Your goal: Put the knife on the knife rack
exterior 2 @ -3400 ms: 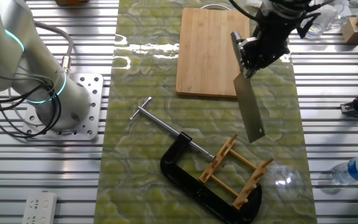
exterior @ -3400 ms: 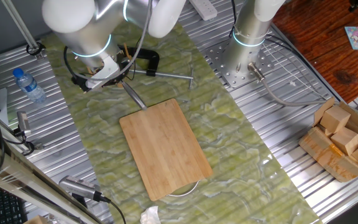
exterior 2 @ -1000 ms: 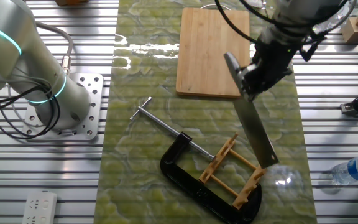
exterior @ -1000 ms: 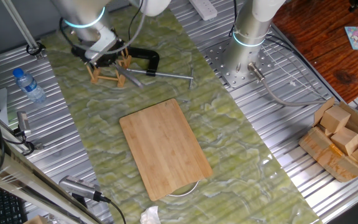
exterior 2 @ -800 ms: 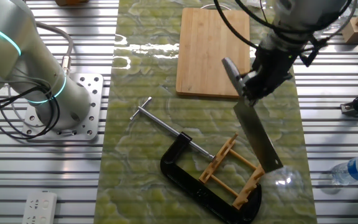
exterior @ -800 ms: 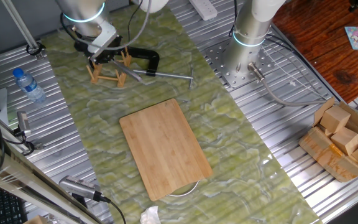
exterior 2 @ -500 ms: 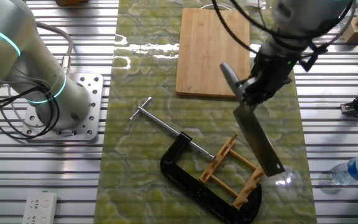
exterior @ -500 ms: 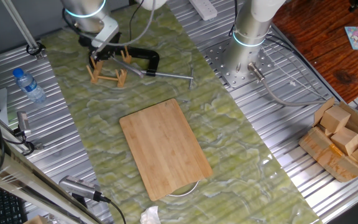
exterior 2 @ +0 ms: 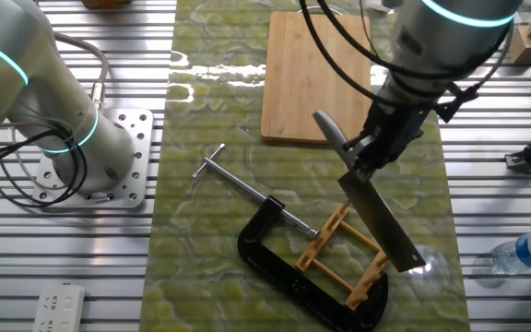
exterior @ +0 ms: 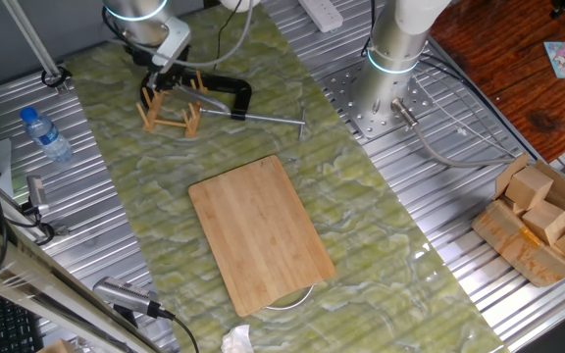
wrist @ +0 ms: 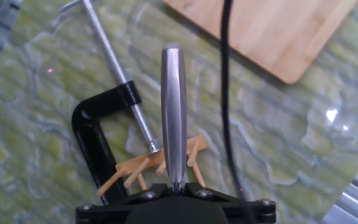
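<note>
The two-finger gripper (exterior 2: 365, 155) is clamped on the dark-bladed, silver-handled cleaver knife (exterior 2: 376, 214), tilted over the small light-wood peg rack (exterior 2: 350, 254); slotting and release remain.

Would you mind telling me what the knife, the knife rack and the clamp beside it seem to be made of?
Knife: probably steel, with a dull dark grey blade and a brushed silver handle that catches the light.
Knife rack: light, unfinished-looking wood, pale tan dowels.
C-clamp: black-coated metal frame, matte, with a bare shiny threaded screw.
</note>
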`<state>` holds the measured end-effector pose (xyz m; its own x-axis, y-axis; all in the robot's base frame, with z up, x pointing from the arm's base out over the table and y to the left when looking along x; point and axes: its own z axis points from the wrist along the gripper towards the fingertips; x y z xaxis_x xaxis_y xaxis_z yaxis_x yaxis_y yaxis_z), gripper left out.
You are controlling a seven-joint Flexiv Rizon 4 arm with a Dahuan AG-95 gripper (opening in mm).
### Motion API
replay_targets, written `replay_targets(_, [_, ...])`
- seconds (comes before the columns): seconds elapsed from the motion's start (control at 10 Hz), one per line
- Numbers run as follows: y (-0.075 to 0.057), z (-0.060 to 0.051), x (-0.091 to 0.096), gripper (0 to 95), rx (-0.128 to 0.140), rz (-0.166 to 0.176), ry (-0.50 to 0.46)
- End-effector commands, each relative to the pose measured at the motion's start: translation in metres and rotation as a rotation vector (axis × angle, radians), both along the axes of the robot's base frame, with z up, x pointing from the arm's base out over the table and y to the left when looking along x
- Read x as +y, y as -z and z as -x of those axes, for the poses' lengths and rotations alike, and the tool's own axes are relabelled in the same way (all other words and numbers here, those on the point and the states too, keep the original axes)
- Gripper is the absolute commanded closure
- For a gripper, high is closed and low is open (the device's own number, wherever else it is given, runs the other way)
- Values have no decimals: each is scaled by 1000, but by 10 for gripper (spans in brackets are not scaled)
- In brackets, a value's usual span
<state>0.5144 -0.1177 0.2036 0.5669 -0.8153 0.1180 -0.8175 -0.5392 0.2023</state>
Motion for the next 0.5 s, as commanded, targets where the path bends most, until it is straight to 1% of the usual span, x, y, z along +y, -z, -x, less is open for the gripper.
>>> replay_targets(0.1, [0,6,-6,950,-2,0,-45])
replay_targets(0.5, [5,11,-10,950,0,-9,-108])
